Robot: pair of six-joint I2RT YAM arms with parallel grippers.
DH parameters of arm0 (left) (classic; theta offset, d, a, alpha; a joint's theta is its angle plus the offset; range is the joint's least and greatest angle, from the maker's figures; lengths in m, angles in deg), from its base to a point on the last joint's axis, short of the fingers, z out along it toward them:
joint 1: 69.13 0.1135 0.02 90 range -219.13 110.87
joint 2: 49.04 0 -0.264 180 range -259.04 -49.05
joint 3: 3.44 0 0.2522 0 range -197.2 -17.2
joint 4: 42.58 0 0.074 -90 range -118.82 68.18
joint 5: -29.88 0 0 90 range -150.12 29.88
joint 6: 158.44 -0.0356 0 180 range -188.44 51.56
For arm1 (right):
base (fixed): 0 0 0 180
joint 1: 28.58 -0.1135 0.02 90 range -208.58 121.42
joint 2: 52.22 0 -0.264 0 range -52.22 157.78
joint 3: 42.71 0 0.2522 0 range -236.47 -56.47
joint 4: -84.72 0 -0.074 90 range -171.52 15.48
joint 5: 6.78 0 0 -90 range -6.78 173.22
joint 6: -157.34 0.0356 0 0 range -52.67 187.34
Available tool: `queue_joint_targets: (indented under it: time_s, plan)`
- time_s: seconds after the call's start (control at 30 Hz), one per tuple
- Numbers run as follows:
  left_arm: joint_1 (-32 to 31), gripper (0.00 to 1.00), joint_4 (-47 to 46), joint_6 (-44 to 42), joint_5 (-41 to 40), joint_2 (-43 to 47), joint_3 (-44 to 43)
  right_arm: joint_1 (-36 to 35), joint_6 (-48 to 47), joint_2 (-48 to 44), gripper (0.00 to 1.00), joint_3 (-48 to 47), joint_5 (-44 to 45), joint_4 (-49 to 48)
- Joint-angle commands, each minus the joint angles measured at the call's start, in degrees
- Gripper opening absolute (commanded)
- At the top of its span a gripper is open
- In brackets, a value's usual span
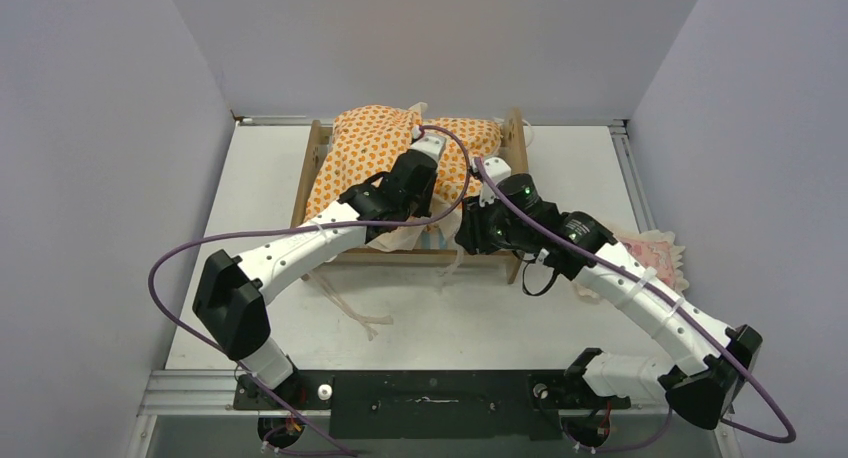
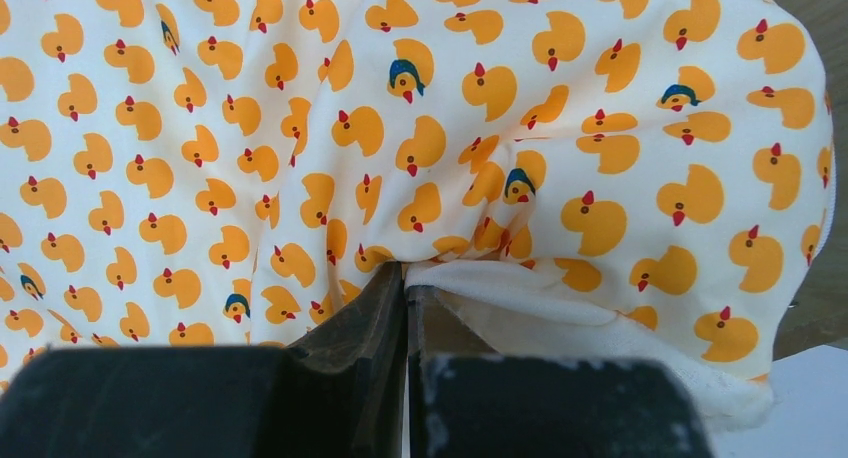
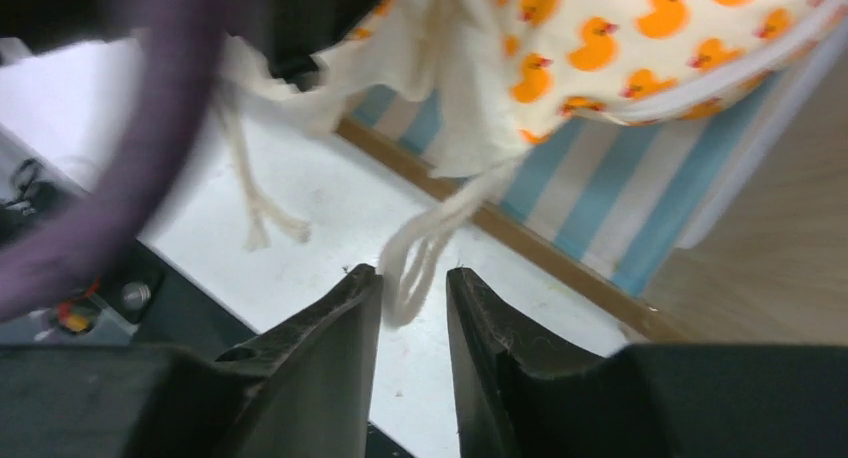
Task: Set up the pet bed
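Note:
The pet bed (image 1: 306, 173), a light plywood frame, stands at the back middle of the table; its blue-and-white striped base (image 3: 585, 193) and wooden rail (image 3: 520, 240) show in the right wrist view. An orange duck-print mattress (image 1: 360, 153) lies bunched on it. My left gripper (image 1: 393, 220) reaches over the bed's near end, shut on a fold of the mattress (image 2: 300, 128) beside its white ruffle (image 2: 520, 303); its jaws (image 2: 405, 273) meet. My right gripper (image 1: 456, 246) hovers at the bed's near rail, open (image 3: 412, 273), with a white tie string (image 3: 430, 243) hanging loose between its fingertips.
A pink frilled pillow (image 1: 652, 253) lies on the table right of the bed, partly under my right arm. Loose white tie strings (image 1: 350, 306) trail on the table in front of the bed. Purple cables loop over both arms. Grey walls close in left, back and right.

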Motion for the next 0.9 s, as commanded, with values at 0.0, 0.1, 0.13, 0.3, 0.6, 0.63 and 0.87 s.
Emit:
queue_joint_targets:
  time_s: [0.0, 0.1, 0.13, 0.3, 0.6, 0.63, 0.87]
  plan:
    - [1.2, 0.0, -3.8, 1.4, 0.8, 1.9, 1.4, 0.7, -2.7, 3.6, 0.37, 0.9, 12.0, 3.7]
    - [2.1, 0.0, -4.2, 1.4, 0.6, 1.5, 2.0, 0.2, -2.8, 3.0, 0.43, 4.1, 10.9, 2.5]
    - [2.4, 0.0, -4.3, 1.4, 0.6, 1.2, 2.1, 0.0, -2.8, 1.8, 0.46, 5.5, 9.8, 1.0]
    - [4.8, 0.0, -4.3, 1.2, 1.5, -0.2, 1.6, -0.2, -2.7, -3.4, 0.51, 12.8, 9.4, -4.7]
    - [6.6, 0.0, -3.6, 0.8, 3.8, -3.1, -1.2, -0.8, -1.8, -7.1, 0.42, 29.2, 5.5, -25.7]
    - [6.6, 0.0, -3.7, 0.9, 4.1, -3.2, -1.3, -0.9, -1.3, -7.4, 0.42, 31.3, 5.7, -28.6]
    - [6.6, 0.0, -3.1, 1.3, 4.9, -4.2, -1.9, -1.8, -0.4, -6.8, 0.38, 41.7, 7.9, -44.4]
